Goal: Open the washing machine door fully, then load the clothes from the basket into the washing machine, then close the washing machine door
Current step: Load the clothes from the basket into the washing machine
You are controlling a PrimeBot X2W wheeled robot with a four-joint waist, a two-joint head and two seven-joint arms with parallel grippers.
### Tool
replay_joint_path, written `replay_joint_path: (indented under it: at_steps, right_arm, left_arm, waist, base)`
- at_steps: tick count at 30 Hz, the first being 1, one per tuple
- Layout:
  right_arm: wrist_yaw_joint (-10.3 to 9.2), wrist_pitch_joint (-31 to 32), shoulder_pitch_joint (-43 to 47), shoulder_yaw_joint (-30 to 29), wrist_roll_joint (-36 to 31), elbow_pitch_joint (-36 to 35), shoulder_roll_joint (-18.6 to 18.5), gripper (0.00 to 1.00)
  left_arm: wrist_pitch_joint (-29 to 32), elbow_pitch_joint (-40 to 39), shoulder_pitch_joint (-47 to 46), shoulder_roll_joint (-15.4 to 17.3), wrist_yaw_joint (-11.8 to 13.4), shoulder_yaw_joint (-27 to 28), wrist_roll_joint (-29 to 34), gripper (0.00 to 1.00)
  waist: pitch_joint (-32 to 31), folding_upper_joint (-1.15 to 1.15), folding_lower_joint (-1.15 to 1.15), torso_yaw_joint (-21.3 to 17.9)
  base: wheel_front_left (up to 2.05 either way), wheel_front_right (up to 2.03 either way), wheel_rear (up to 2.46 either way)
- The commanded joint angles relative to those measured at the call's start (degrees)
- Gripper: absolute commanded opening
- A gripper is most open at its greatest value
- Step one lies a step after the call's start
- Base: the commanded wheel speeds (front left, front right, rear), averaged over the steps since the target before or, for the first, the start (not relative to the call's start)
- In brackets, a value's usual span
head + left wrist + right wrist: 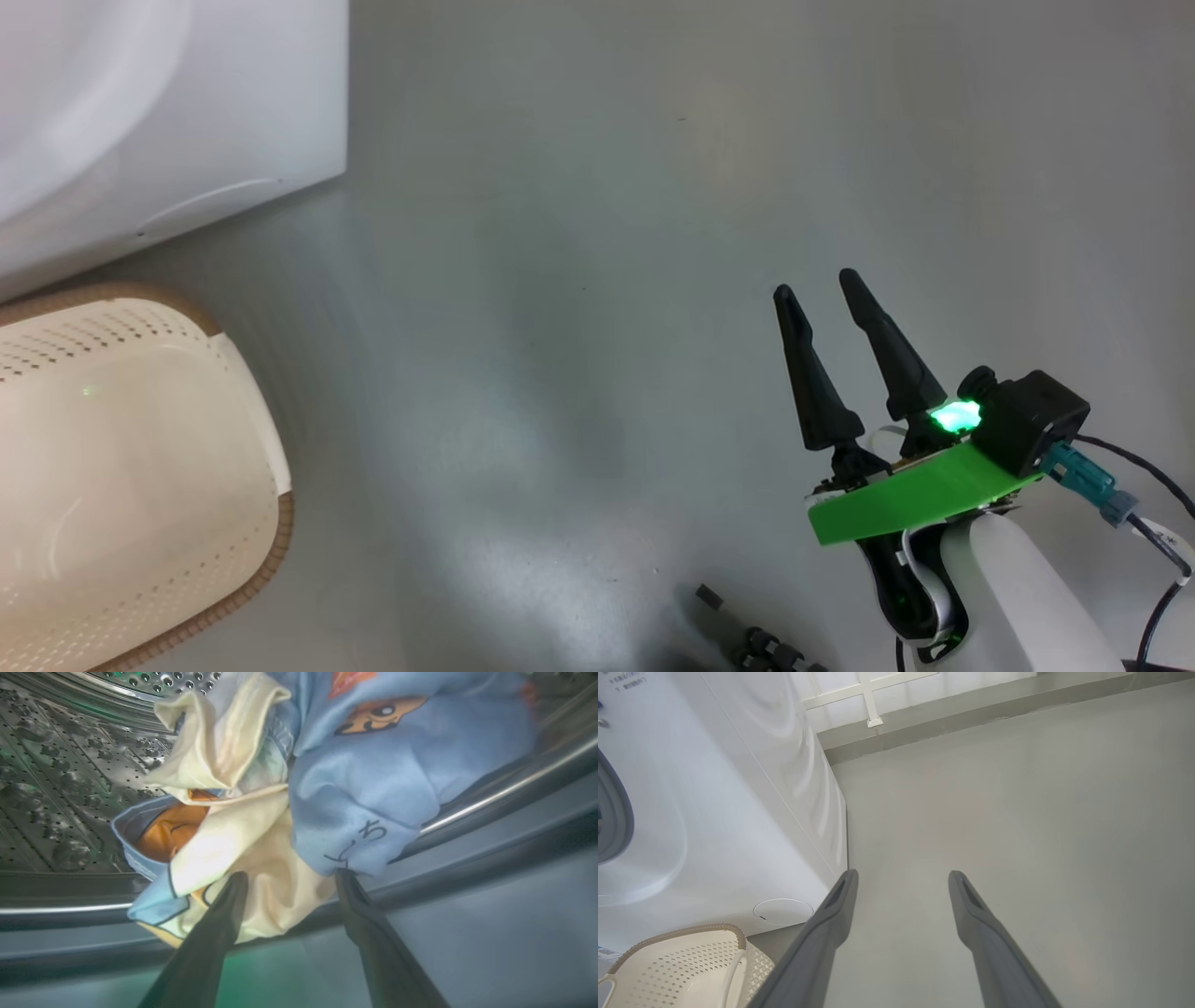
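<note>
Fingers (219, 933) apart on both — left hand (290, 875) at the clothes (355, 788) in drum (70, 788), right hand (815, 283) over floor (607, 280).

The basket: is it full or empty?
Empty, as far as shown: the basket has a bare plastic inside, and the clothes sit at the mouth of the drum.

Soft cloth clothes (359, 788), perforated steel drum (60, 788)
</note>
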Motion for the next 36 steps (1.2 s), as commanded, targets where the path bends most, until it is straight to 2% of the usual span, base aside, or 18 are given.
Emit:
replay_joint_path:
  at_steps: [1, 2, 4, 5, 15, 24, 31, 32, 33, 34, 35, 36]
  right_arm:
    - [0.25, -0.7, 0.0, 0.9, 0.8, -1.3, -0.4, 1.0]
    - [0.25, -0.7, 0.0, 1.0, 0.9, -1.4, -0.4, 1.0]
    - [0.25, -0.7, -0.1, 1.0, 1.3, -1.6, -0.4, 1.0]
    - [0.25, -0.7, -0.1, 1.0, 1.5, -1.7, -0.4, 1.0]
    - [0.25, -0.7, -1.1, 1.9, 3.4, -2.2, -0.4, 1.0]
    - [0.25, -0.7, -1.8, 2.9, 5.0, -2.5, -0.4, 1.0]
    - [0.25, -0.7, -1.5, 2.9, 5.6, -2.8, -0.4, 1.0]
    - [0.25, -0.7, -1.6, 3.0, 5.6, -2.8, -0.4, 1.0]
    - [0.25, -0.7, -1.6, 3.0, 5.6, -2.8, -0.4, 1.0]
    - [0.25, -0.7, -1.7, 2.9, 5.6, -2.8, -0.4, 1.0]
    - [0.25, -0.7, -1.8, 2.8, 5.6, -2.8, -0.4, 1.0]
    - [0.25, -0.7, -1.9, 2.7, 5.6, -2.8, -0.4, 1.0]
  left_arm:
    - [1.2, -1.8, -1.9, 4.0, 0.6, 1.7, 0.6, 1.0]
    - [2.1, -1.9, -2.1, 4.4, 0.7, 1.5, 0.8, 0.8]
    - [2.7, -2.5, -2.7, 5.0, 0.9, 1.4, 1.2, 0.15]
    - [3.0, -2.5, -3.1, 5.2, 1.0, 1.4, 1.2, 0.0]
    - [-1.6, -1.0, -9.4, 7.1, -1.4, 1.6, 1.9, 0.0]
    - [-12.2, 4.7, -18.2, 8.4, -4.7, 2.3, 2.7, 0.0]
    - [-17.5, 10.6, -24.4, 5.8, -4.1, 4.8, -0.1, 0.0]
    - [-17.8, 11.3, -25.1, 5.3, -4.0, 5.1, -0.6, 0.13]
    - [-18.4, 12.0, -25.8, 4.7, -3.7, 5.8, -1.4, 0.33]
    - [-18.7, 12.6, -26.2, 4.4, -3.7, 5.7, -1.5, 0.71]
    - [-18.8, 13.1, -26.5, 4.2, -3.8, 5.3, -1.3, 1.0]
    - [-19.1, 13.5, -27.0, 3.8, -3.7, 5.5, -1.6, 1.0]
  waist:
    - [0.7, 0.0, 0.0, -0.7]
    - [0.9, 0.0, 0.0, -0.9]
    - [1.3, 0.0, 0.0, -1.2]
    - [1.5, 0.0, 0.0, -1.3]
    - [3.9, 0.0, 0.0, -2.8]
    - [7.1, 0.0, 0.0, -5.7]
    - [8.5, 0.0, 0.0, -6.7]
    - [8.6, 0.0, 0.0, -6.7]
    - [8.6, 0.0, 0.0, -6.7]
    - [8.7, 0.0, 0.0, -6.6]
    - [8.7, 0.0, 0.0, -6.5]
    - [8.8, 0.0, 0.0, -6.4]
  base:
    - [0.0, 0.0, 0.0]
    - [0.0, 0.0, 0.0]
    - [0.0, 0.0, 0.0]
    - [0.0, 0.0, 0.0]
    - [0.0, 0.0, 0.0]
    - [0.0, 0.0, 0.0]
    - [0.0, 0.0, 0.0]
    - [0.0, 0.0, 0.0]
    - [0.0, 0.0, 0.0]
    - [0.0, 0.0, 0.0]
    - [0.0, 0.0, 0.0]
    - [0.0, 0.0, 0.0]
